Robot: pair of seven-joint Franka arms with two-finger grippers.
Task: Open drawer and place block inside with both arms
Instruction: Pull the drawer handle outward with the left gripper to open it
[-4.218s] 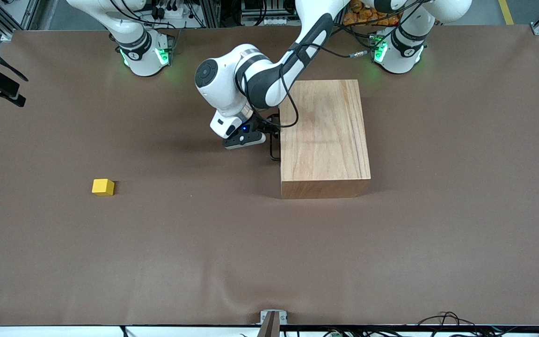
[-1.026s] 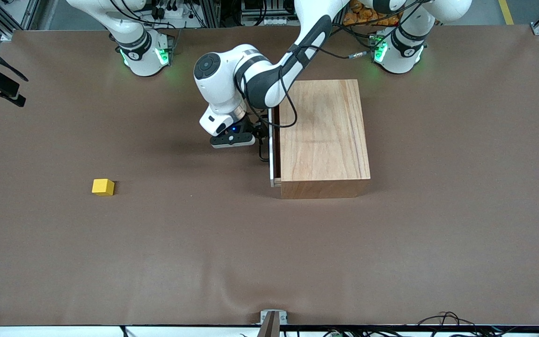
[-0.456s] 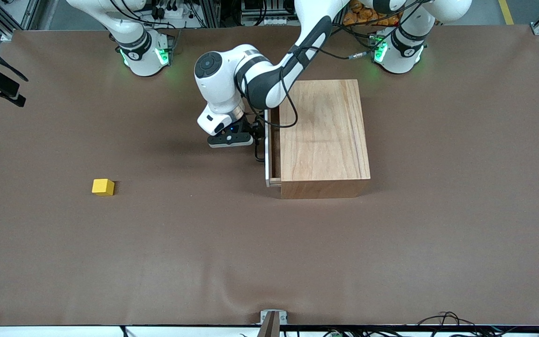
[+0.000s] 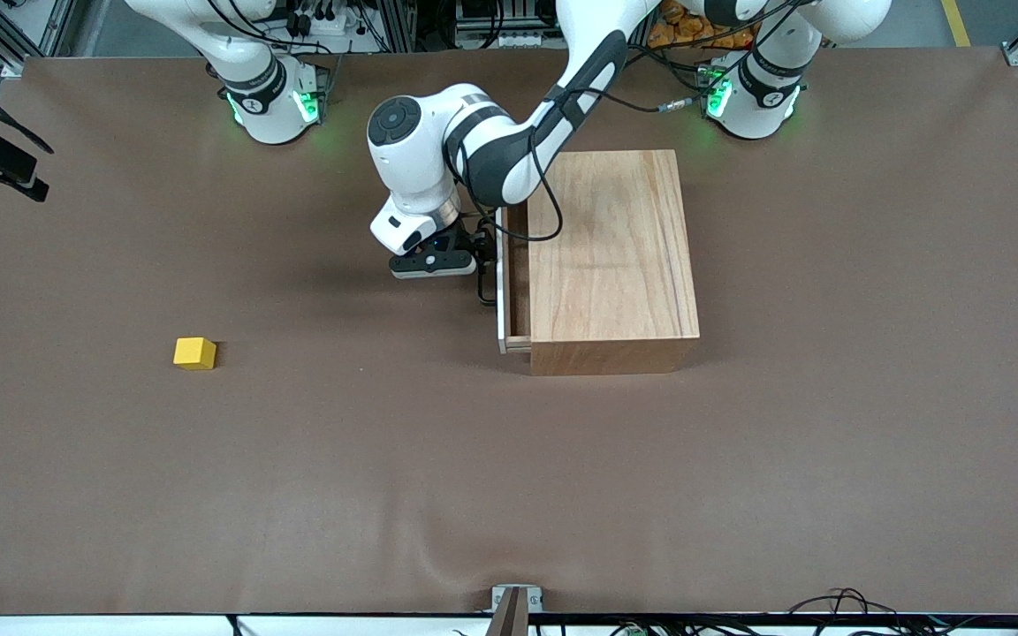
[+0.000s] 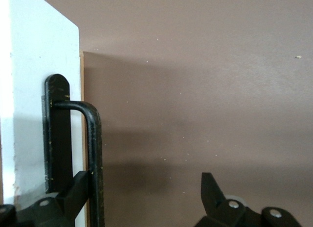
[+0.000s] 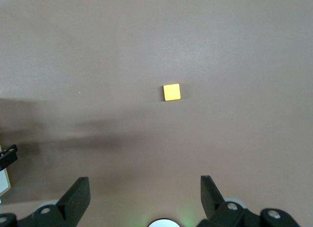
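Note:
The light-wood box (image 4: 615,256) stands near the left arm's base. Its drawer (image 4: 513,291) is pulled out a little, white front (image 4: 499,305) facing the right arm's end. My left gripper (image 4: 481,256) is at the thin black wire handle (image 5: 94,153). It is open, with one finger (image 5: 78,188) hooked between the handle and the white front (image 5: 39,65), the other finger (image 5: 210,185) well apart. The yellow block (image 4: 194,352) lies alone on the table toward the right arm's end. My right gripper (image 6: 144,192) is open and empty high above the table, the block (image 6: 171,92) below it.
A brown mat (image 4: 509,459) covers the whole table. The right arm's base (image 4: 270,102) and the left arm's base (image 4: 752,97) stand at the table's back edge. A camera mount (image 4: 513,605) sits at the front edge.
The drawer has slid further out of the box toward the right arm's end, and my left gripper has moved with the handle. The block has not moved.

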